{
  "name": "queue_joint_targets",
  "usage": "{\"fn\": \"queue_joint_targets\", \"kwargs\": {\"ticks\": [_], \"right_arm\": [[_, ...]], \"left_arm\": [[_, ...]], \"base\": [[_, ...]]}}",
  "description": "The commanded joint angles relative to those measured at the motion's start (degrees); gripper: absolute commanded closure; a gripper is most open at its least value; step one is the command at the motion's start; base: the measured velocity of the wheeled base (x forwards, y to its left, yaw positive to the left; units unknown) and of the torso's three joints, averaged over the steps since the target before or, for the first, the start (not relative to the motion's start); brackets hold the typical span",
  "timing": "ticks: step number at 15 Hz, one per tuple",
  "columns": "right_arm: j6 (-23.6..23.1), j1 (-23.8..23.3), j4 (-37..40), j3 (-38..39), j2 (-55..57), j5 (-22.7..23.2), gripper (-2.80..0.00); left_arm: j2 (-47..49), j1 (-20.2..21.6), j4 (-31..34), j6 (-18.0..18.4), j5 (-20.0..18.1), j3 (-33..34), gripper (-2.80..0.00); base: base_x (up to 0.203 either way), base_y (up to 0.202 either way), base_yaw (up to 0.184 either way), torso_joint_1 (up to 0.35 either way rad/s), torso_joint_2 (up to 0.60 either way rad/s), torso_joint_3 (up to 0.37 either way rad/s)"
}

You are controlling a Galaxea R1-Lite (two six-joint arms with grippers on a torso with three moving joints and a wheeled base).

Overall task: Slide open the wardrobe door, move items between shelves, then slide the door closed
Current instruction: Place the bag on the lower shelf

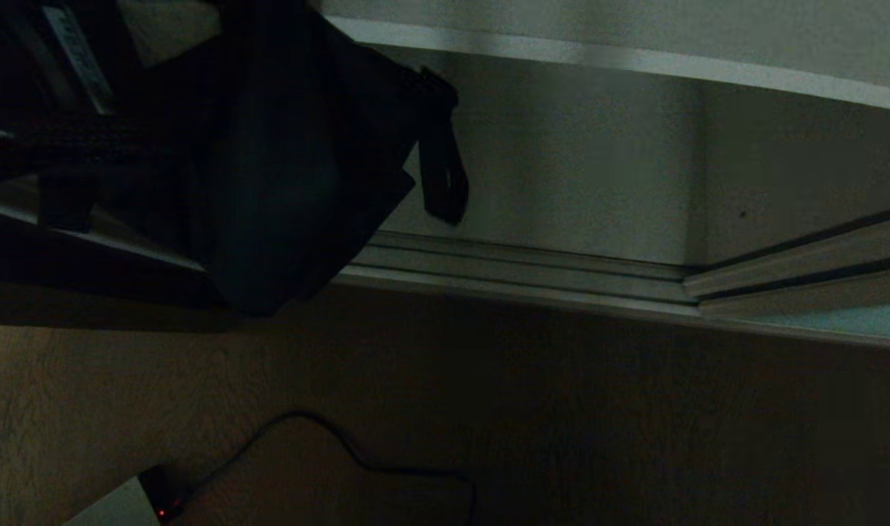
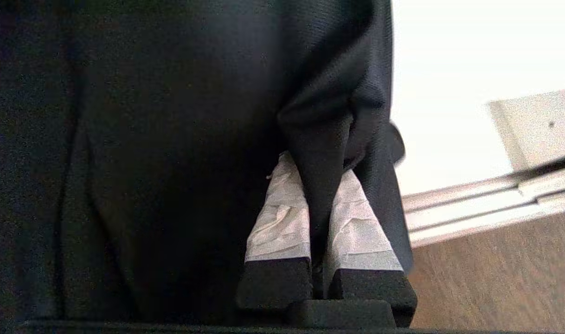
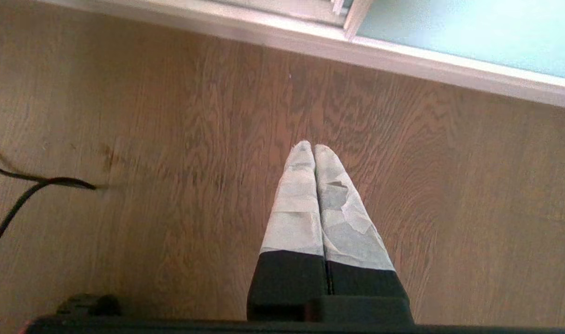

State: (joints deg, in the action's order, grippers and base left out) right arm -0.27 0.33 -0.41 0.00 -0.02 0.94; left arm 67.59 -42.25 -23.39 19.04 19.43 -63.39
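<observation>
Hanging from the left gripper [image 2: 317, 208], a soft black fabric item [image 1: 284, 168] fills the upper left of the head view, lifted clear of the floor in front of the open wardrobe; in the left wrist view the taped fingers [image 2: 282, 218] are pressed narrowly together with a fold of the black fabric pinched between them, the rest of the cloth draping beside and beyond the fingers; a black strap [image 1: 441, 157] dangles from the item's right side, its end hanging in front of the pale inner wall of the wardrobe; above, a pale shelf [image 1: 635, 62] shows its lighter front edge running across the top of the head view; below the item lies the ridged silver floor track [image 1: 518, 270], and at the far right the frosted blue-green sliding wardrobe door [image 3: 472, 37] sits on that track; the right gripper [image 3: 315, 153] points down over the wooden floor [image 3: 171, 139] near the track, its taped fingers closed tip to tip with nothing between them; a black cable [image 1: 357, 453] trails across the floor toward a small pale box [image 1: 123, 504] with a red light.
</observation>
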Motion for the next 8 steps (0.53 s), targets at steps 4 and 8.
{"fn": "queue_joint_targets", "kwargs": {"ticks": [4, 8], "right_arm": [[0.0, 0.0, 0.0, 0.0, -0.2, 0.0, 0.0], [0.0, 0.0, 0.0, 0.0, -0.2, 0.0, 0.0]], "left_arm": [[1.5, -1.8, -0.1, -0.4, 0.2, 1.5, 0.0], [0.8, -5.3, -0.1, -2.0, 0.7, 2.2, 0.0]], "base": [[0.0, 0.0, 0.0, 0.001, 0.0, -0.051], [0.0, 0.0, 0.0, 0.0, 0.0, 0.0]]}}
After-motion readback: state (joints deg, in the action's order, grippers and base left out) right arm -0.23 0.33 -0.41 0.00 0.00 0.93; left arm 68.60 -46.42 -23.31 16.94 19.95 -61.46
